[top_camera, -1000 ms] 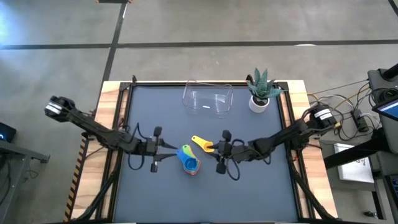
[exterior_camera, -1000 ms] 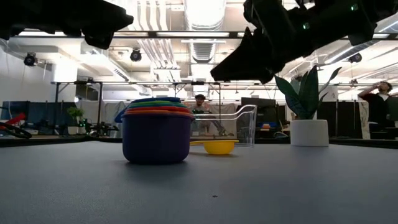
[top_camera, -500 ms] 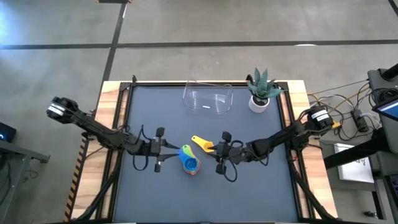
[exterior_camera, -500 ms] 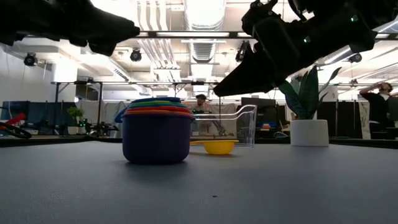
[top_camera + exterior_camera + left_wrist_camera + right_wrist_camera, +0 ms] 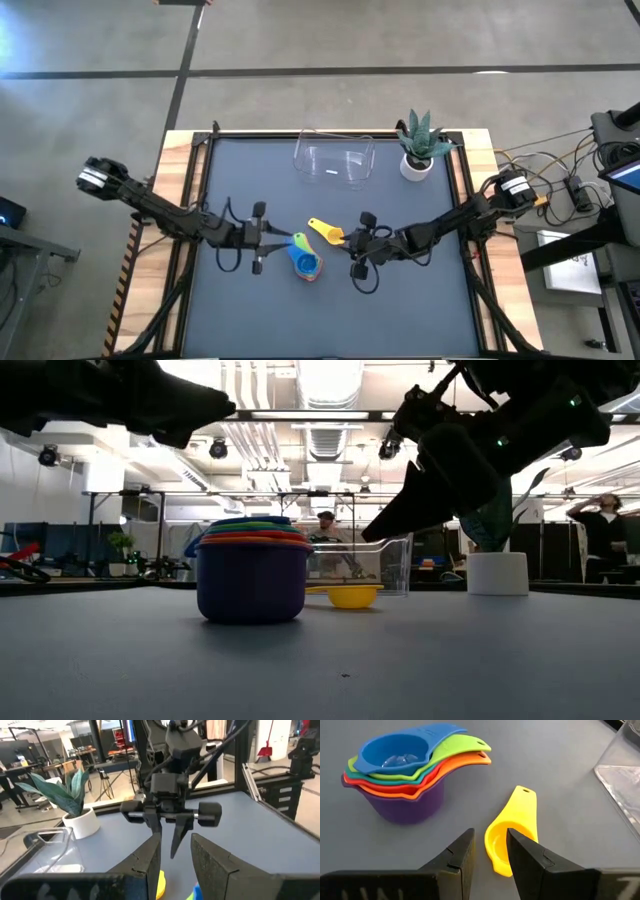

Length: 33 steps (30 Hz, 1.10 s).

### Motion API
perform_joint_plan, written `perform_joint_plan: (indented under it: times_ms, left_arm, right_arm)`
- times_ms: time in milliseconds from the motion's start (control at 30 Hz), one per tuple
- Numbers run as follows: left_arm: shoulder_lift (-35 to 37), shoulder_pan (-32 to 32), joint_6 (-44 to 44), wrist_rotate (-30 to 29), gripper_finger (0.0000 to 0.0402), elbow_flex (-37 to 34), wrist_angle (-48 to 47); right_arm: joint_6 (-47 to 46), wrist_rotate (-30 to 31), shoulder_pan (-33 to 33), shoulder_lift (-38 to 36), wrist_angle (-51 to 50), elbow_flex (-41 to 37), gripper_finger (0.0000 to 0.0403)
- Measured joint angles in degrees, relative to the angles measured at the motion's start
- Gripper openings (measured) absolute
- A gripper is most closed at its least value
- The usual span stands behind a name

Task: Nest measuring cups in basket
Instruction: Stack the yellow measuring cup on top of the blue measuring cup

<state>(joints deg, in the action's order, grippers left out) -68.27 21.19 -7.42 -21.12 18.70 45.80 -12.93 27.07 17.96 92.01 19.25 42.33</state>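
The right gripper (image 5: 489, 851) hangs just above the lone yellow cup (image 5: 510, 834), fingers slightly parted, empty; it should drop straight and pinch the bowl's rim; the nested stack (image 5: 402, 772) sits just beyond it, six cups visible; one basket (image 5: 334, 159) stands well ahead; the left gripper (image 5: 272, 245) waits, narrowly parted, empty.
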Motion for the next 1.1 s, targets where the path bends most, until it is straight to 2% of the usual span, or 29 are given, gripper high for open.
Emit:
perform_joint_plan:
  times_ms: [200, 367, 533, 667, 800, 1000, 1100]
  left_arm:
    - [-0.04, -0.11, 0.84, 0.02, 0.0091, 0.02, 1.29]
    - [-0.04, -0.11, 1.06, 0.02, 0.0091, 0.02, 1.38]
    - [-0.07, -0.15, 1.64, 0.02, 0.0091, 0.0, 1.14]
    - [-0.07, -0.21, 1.93, 0.02, 0.0091, -0.02, 0.36]
    - [-0.07, -0.38, 1.46, 0.02, 0.0091, -0.02, 0.42]
    - [-0.07, -0.39, 1.4, 0.02, 0.0091, -0.02, 0.61]
    - [-0.07, -0.39, 1.6, 0.04, 0.0091, 0.11, 0.42]
  right_arm:
    - [-0.13, 0.0, 0.29, 0.02, -0.11, 0.0, 0.0102]
    - [0.58, -0.05, 0.98, 3.13, 0.13, 0.27, 0.0102]
    - [5.19, 0.25, 0.85, 7.29, 0.37, 2.98, 0.0102]
    - [8.86, 3.7, 0.92, 10.67, 0.12, 6.11, 0.0102]
    - [9.97, 5.01, 0.68, 14.03, -5.78, 10.21, 0.0102]
    - [10.04, 10.9, 0.39, 17.72, -17.17, 18.02, 0.0102]
    - [10.03, 11.15, 0.39, 18.85, -21.43, 21.52, 0.0102]
